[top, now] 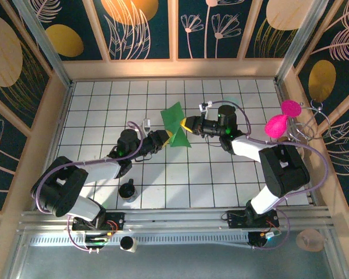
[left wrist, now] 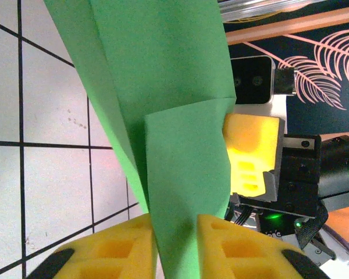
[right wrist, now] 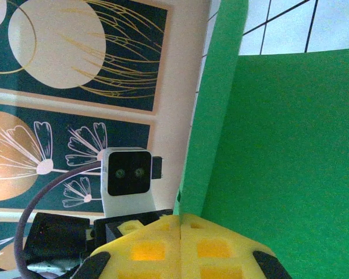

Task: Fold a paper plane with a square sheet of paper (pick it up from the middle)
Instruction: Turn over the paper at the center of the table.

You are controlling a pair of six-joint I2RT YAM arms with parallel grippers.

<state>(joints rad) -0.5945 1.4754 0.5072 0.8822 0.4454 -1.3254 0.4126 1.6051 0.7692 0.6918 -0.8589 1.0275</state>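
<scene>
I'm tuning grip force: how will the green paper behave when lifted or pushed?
Probably fairly stiff: the paper is thin, but its flaps stick out unsupported. Likely very light: the right gripper carries it by a fingertip pinch alone. Its folds may stiffen it somewhat.

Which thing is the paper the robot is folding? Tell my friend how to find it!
Find the white squared table, then its middle, where the left claw and right claw meet. The folded paper sits between them, pinched by the right claw. It is the only bright green thing, with sharp creased flaps.
</scene>
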